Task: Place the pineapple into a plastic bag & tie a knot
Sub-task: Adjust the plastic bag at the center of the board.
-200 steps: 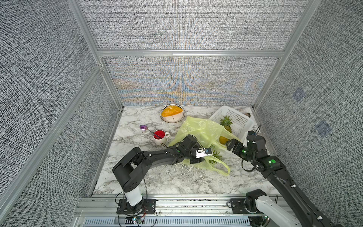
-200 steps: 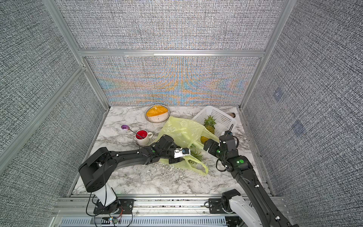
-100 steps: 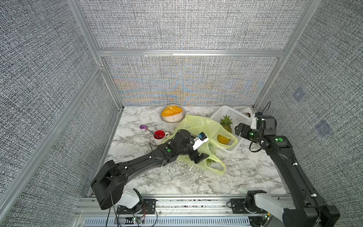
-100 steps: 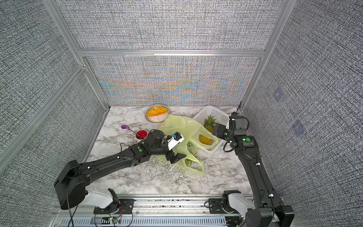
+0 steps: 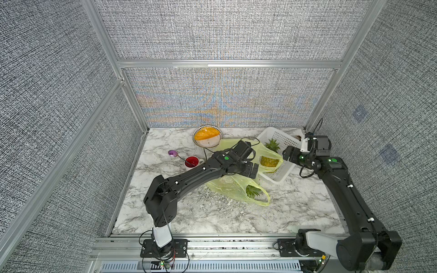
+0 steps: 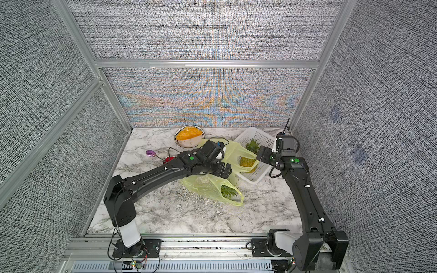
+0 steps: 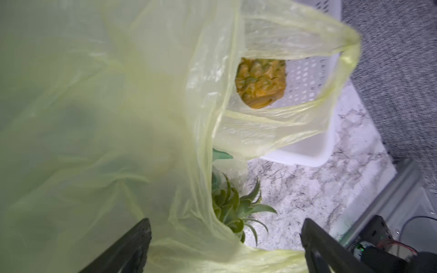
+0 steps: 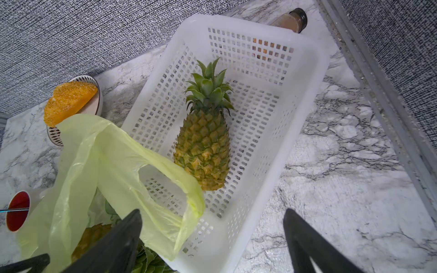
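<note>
**Yellow-green bag loose beside the basket, both tools wide**

Left of the white basket (image 5: 280, 178) and well apart from it, a purple spoon (image 5: 172, 153) and a red mug (image 5: 192, 161) sit on the marble surface (image 5: 295, 208); a bowl (image 5: 207, 137) stands nearer the basket. The left tool (image 5: 251, 170) hovers over the plastic bag (image 5: 227, 186), jaws wide, gripping nothing. The bag lies against the basket's left side, with 1 pineapple (image 5: 253, 191) inside, crown at the mouth. 1 handle loop (image 8: 170, 172) drapes into the basket across a 2nd pineapple (image 8: 203, 146); the other lies untied on the surface. At the basket's right rim the right tool (image 5: 286, 154) hangs wide and empty.
</note>
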You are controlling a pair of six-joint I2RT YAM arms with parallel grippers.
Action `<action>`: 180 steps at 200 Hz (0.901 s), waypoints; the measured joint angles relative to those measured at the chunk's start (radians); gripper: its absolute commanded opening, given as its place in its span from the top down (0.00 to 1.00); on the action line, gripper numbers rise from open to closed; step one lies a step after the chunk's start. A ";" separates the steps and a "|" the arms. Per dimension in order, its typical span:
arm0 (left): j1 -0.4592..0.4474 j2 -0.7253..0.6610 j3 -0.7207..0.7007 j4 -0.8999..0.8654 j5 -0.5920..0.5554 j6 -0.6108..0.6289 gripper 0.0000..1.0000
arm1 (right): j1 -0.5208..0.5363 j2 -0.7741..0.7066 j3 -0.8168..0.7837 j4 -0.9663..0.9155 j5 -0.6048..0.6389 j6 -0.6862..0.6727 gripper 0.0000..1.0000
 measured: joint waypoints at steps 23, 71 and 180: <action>-0.019 0.039 0.103 -0.090 -0.097 0.002 0.00 | -0.010 0.001 -0.011 0.003 -0.004 -0.005 0.06; -0.062 0.101 0.248 -0.185 -0.260 0.074 0.00 | -0.034 0.002 -0.015 0.007 -0.022 -0.015 0.06; -0.082 0.274 0.434 -0.325 -0.281 0.171 0.00 | -0.082 0.040 -0.014 0.020 -0.058 -0.034 0.06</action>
